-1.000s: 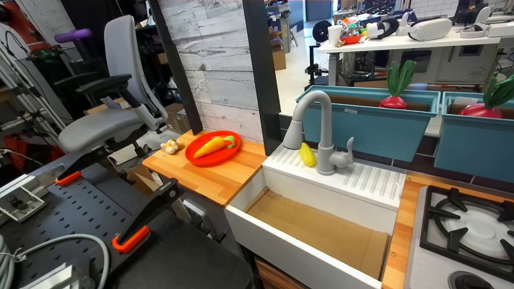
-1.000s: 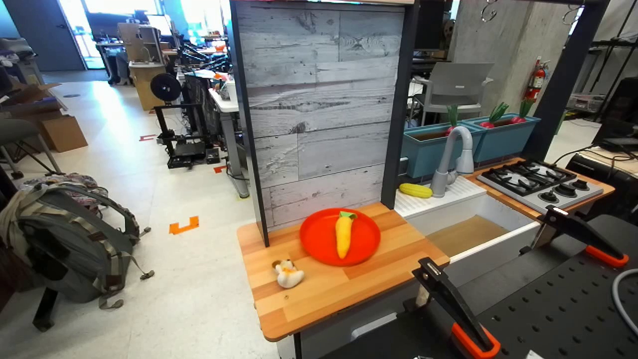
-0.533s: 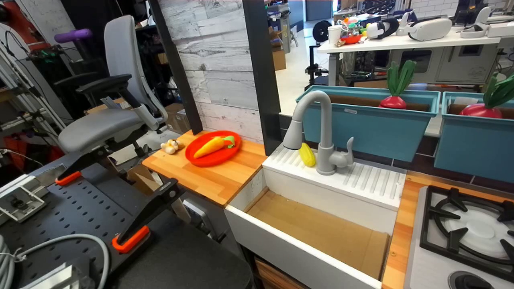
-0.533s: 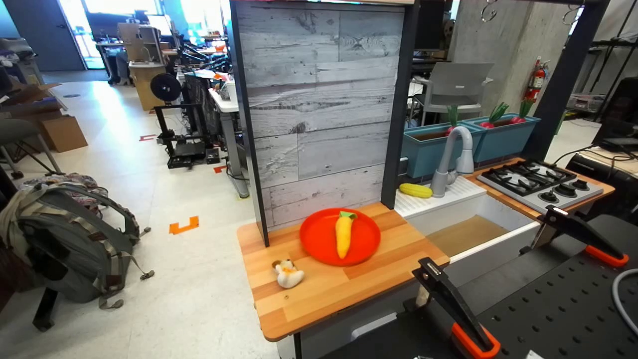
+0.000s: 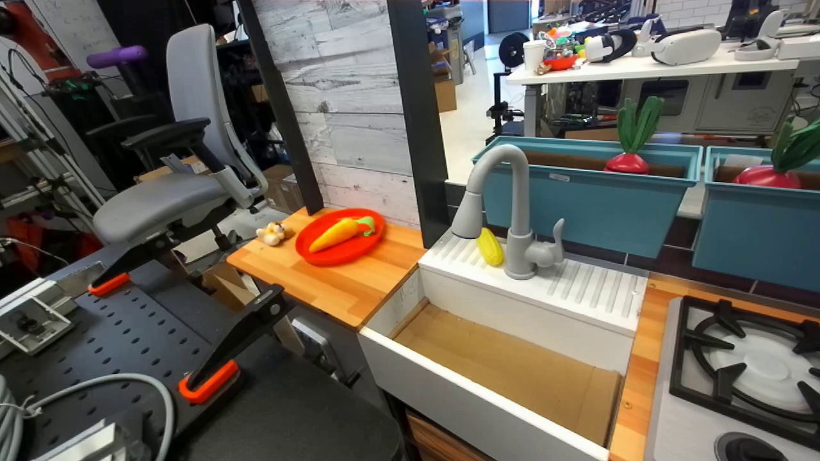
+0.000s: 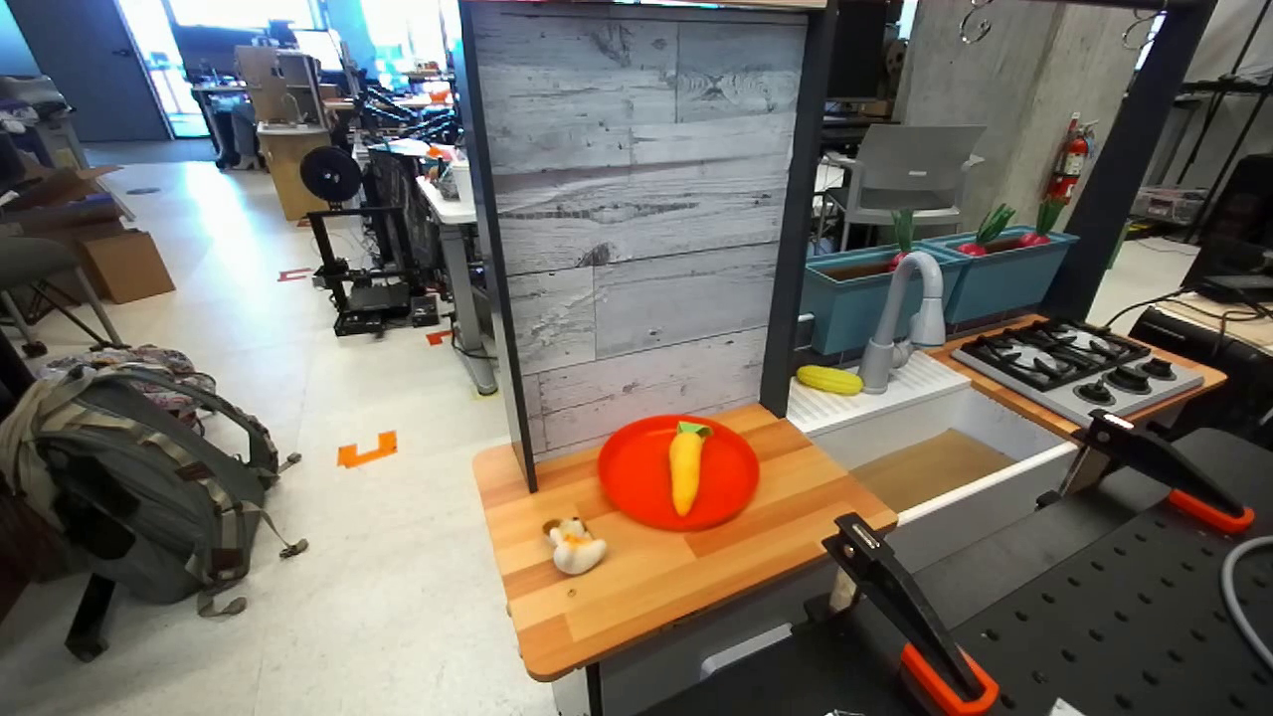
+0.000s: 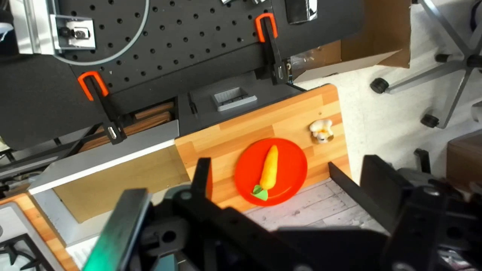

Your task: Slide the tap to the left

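black, black and more black on this gripper (image 7: 289,167) — blocky, hard-edged, crowding the foot of the wrist view! the finger (image 7: 204,175) at the view's left shows a narrow face, the other finger (image 7: 384,186) a broad slab. now the hardware: a silvery screw head (image 7: 431,191) on the broad side, a dull grey disc (image 7: 186,195) opposite, a round dark hole (image 7: 168,236) lower down. a thick black bar (image 7: 241,229) slants beneath — and a flat grey strip (image 7: 126,222) glows green at one end, though whether it belongs to the body can't be told.

Lighting's bright, windows (image 6: 244,12) blown out in an exterior view, gripper (image 7: 290,169) dark and soft-focused in wrist view.
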{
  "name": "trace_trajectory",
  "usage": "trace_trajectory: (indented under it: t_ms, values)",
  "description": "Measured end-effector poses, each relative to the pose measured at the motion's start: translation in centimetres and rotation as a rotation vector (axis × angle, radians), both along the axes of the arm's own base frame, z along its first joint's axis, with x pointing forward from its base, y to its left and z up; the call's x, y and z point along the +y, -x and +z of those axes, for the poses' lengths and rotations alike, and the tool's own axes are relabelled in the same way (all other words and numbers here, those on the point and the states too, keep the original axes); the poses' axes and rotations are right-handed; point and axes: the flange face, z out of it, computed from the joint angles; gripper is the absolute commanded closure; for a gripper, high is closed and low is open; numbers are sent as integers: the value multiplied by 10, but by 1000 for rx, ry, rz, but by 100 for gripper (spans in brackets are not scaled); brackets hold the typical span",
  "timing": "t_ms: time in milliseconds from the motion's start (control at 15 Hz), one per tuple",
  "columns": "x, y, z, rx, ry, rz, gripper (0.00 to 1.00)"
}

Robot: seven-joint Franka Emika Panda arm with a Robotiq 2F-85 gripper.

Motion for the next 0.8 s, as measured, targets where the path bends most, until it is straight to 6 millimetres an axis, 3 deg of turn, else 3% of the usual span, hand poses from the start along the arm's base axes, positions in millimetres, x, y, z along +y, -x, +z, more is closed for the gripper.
trace_trajectory:
  t_ms: [400,800]
  values:
    - [-27,-64,-17,-42,46,-62,0]
    - [-82,-136,-38,3,64,-97,0]
